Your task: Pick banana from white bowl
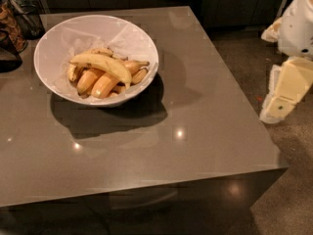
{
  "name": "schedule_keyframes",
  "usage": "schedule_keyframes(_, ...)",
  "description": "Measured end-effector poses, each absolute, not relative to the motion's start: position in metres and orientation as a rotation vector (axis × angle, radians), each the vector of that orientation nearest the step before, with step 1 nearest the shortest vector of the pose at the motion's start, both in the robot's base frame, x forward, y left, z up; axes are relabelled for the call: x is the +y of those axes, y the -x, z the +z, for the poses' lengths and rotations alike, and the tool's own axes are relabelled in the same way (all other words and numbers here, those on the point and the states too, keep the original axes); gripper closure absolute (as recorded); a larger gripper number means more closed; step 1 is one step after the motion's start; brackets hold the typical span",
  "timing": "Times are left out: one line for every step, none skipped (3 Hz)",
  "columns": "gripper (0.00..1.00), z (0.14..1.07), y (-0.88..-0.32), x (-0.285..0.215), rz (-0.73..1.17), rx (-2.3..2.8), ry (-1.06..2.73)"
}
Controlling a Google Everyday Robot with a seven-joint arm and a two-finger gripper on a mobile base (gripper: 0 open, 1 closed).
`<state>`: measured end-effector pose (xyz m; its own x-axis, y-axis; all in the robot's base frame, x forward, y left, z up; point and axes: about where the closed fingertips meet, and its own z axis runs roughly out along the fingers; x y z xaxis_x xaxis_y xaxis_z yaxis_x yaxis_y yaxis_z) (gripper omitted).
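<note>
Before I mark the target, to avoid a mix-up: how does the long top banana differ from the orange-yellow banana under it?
The long banana is pale yellow; the orange-yellow banana is deeper in colour. The long banana is slender and lies on top; the orange-yellow banana is stubbier and partly covered. Both lie in the white bowl. The end effector is beyond the right edge of the table, far from both.

Bare tabletop (205, 111) separates bowl (133, 34) from gripper (279, 104) at right.
</note>
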<state>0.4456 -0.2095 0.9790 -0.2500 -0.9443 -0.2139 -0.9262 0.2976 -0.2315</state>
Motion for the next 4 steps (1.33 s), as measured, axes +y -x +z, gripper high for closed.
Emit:
schedule_keyframes(0.0, 0.98, -0.47, -0.196, -0.033, 2.349, 1.643)
schedule_keyframes(0.0, 0.978, -0.514, -0.159, 0.014, 2.424, 1.624)
schedule_keyframes(0.0, 0.981, -0.522, -0.155, 0.002, 2.391, 1.605)
schedule_keyframes(0.0, 0.987, -0.535, -0.125, 0.029, 2.347, 1.613)
